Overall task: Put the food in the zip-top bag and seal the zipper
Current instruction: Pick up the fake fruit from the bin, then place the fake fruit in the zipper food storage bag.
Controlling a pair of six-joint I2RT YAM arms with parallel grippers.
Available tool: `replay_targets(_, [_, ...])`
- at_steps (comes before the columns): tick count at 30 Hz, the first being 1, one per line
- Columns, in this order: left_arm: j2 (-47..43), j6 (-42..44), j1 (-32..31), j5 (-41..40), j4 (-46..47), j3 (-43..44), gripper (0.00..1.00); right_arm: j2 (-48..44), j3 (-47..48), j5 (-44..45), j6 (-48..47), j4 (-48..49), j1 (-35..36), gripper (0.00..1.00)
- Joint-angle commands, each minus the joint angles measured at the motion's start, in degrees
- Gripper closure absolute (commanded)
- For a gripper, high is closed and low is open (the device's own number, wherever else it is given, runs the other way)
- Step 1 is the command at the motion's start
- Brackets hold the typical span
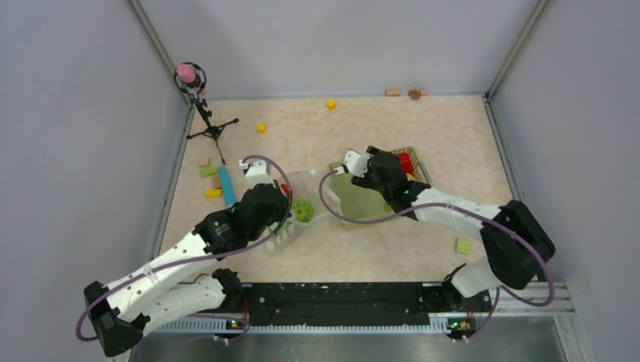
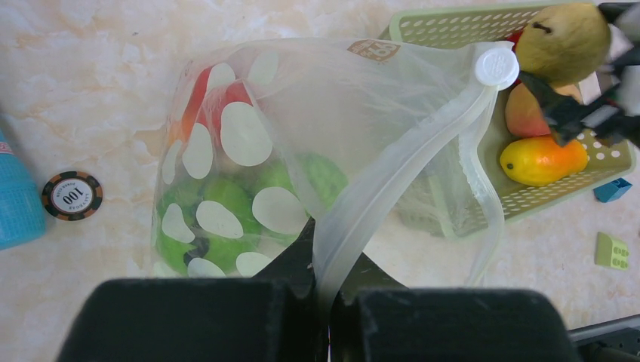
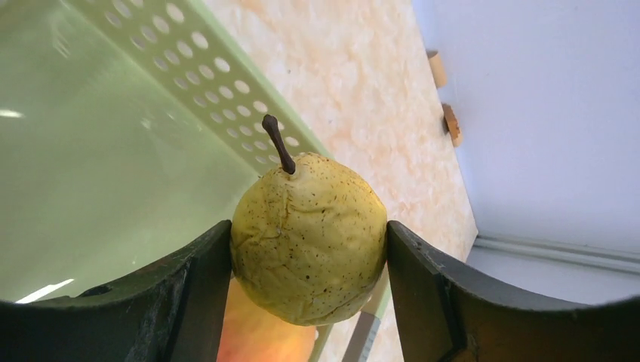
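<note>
The clear dotted zip-top bag (image 2: pixel 302 113) lies left of the green basket (image 2: pixel 453 26), with green food (image 2: pixel 226 200) and red food (image 2: pixel 204 98) inside. My left gripper (image 2: pixel 330 302) is shut on the whitish zipper strip (image 2: pixel 407 166) at the bag's mouth, which ends in a white round slider (image 2: pixel 496 68). My right gripper (image 3: pixel 309 256) is shut on a speckled yellow pear (image 3: pixel 309 237) held above the basket (image 3: pixel 113 151). A peach (image 2: pixel 524 113) and a yellow-orange fruit (image 2: pixel 542 160) lie in the basket. In the top view the bag (image 1: pixel 302 204) sits between both grippers.
A poker chip (image 2: pixel 72 196) and a blue object (image 2: pixel 15 204) lie left of the bag. Coloured blocks (image 1: pixel 211 181) and a microphone stand (image 1: pixel 200 98) are at the far left. Yellow cubes (image 1: pixel 260 127) lie farther back. A green block (image 1: pixel 463 245) lies near right.
</note>
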Motion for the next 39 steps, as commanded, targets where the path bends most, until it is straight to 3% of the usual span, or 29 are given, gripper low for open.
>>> replay_targets(1, [-0.3,0.1,-0.3,-0.4,1.8,0.8,1.00,-11.3,-1.8,-9.6,5.6,-3.8,0.4,0.56])
replay_targets(6, [-0.2,0.1,-0.3,0.6,2.1,0.6,1.00,-23.7,-4.4,-21.9,13.9,-3.9,0.7,0.60])
replay_targets(11, [-0.1,0.1,-0.3,1.1,2.2,0.5,1.00,-30.2,-5.8,-41.7,34.7,3.1,1.2,0.65])
replay_targets(14, [-0.1,0.0,-0.3,1.9,2.4,0.5,1.00,-30.0,-6.5,-44.4,48.8,10.5,2.6,0.69])
replay_targets(18, [-0.4,-0.1,-0.3,2.6,2.6,0.5,1.00,-26.1,-6.6,-34.5,61.8,14.5,7.1,0.74])
replay_targets(22, [-0.6,0.2,-0.3,3.2,2.5,0.5,1.00,-19.6,-4.8,-26.4,61.4,14.7,15.9,0.74])
replay_targets(25, [-0.8,0.2,-0.3,3.6,2.8,0.4,1.00,-15.3,-3.1,-15.1,64.0,14.7,21.5,0.73])
replay_targets(29, [-0.6,0.4,-0.3,5.0,2.9,0.6,1.00,-9.1,0.1,-0.2,74.3,11.7,24.5,0.73])
replay_targets(32, [-0.8,0.5,-0.3,6.6,3.5,0.3,1.00,-4.6,3.2,3.8,78.3,11.2,25.3,0.73])
replay_targets(39, [-0.8,0.7,-0.3,9.8,4.4,0.2,1.00,5.0,14.5,9.5,84.1,2.4,26.6,0.54])
